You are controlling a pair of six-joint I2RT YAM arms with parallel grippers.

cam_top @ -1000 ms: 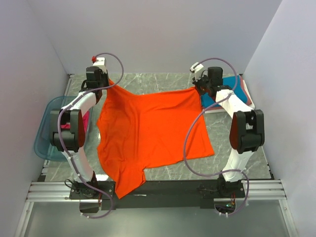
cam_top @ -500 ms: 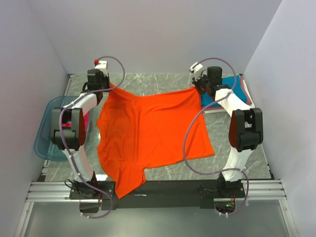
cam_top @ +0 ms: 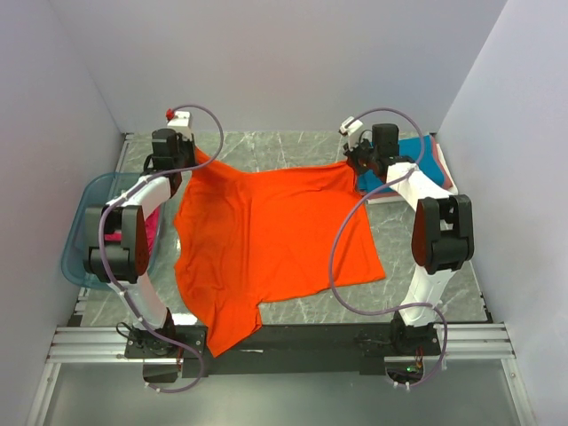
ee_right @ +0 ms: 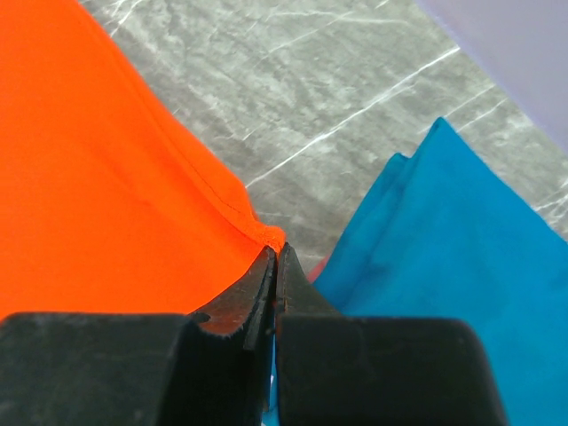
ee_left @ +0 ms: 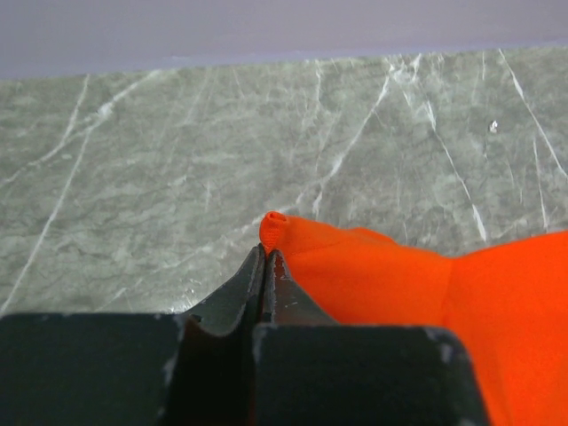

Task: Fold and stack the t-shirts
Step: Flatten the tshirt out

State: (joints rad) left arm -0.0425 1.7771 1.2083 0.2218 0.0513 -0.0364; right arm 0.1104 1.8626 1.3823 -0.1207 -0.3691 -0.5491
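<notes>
A bright orange t-shirt (cam_top: 266, 231) lies spread over the marble table (cam_top: 293, 146), its near left part hanging over the front rail. My left gripper (cam_top: 184, 160) is shut on the shirt's far left corner. In the left wrist view the gripper (ee_left: 265, 252) pinches a small nub of orange t-shirt (ee_left: 390, 280). My right gripper (cam_top: 354, 163) is shut on the far right corner. In the right wrist view the gripper (ee_right: 276, 252) holds the hemmed corner of the orange t-shirt (ee_right: 106, 177). A folded teal t-shirt (cam_top: 424, 158) (ee_right: 444, 257) lies just right of it.
The teal t-shirt tops a small stack whose pink and white edges (cam_top: 390, 197) show at the back right. A translucent blue tub (cam_top: 80, 253) with magenta cloth (cam_top: 153, 232) stands at the left, under my left arm. Walls close in on three sides.
Both grippers keep their corners. The left arm's elbow has swung outward over the tub, and its corner has barely moved. The right gripper has barely moved.
</notes>
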